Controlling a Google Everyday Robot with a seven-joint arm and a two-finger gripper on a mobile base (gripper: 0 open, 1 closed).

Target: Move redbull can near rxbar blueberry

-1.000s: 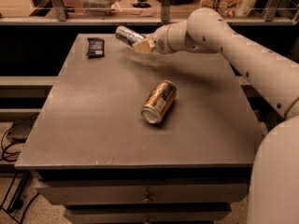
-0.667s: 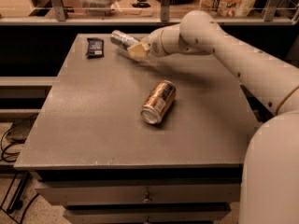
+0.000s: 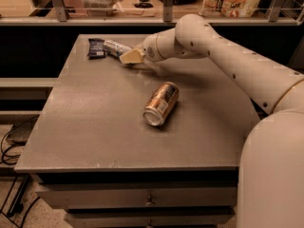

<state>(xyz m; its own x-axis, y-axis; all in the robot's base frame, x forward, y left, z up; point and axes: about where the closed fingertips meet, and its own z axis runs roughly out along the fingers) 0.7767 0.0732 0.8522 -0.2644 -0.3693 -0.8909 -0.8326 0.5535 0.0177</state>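
The hand (image 3: pixel 129 56), now releasing the redbull can (image 3: pixel 115 46), has carried it beside the rxbar blueberry (image 3: pixel 96 47).

Grey table (image 3: pixel 90 127) with drawers (image 3: pixel 118 197) stands on speckled floor (image 3: pixel 33 215), cables (image 3: pixel 6 152) left of it, railed shelf (image 3: pixel 118 19) behind it; gripper (image 3: pixel 129 57) releases redbull can (image 3: pixel 115 46) near its far-left corner.

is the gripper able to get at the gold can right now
Probably not yet: the gripper is still releasing the redbull can beside the rxbar blueberry. The path to the gold can itself looks free.
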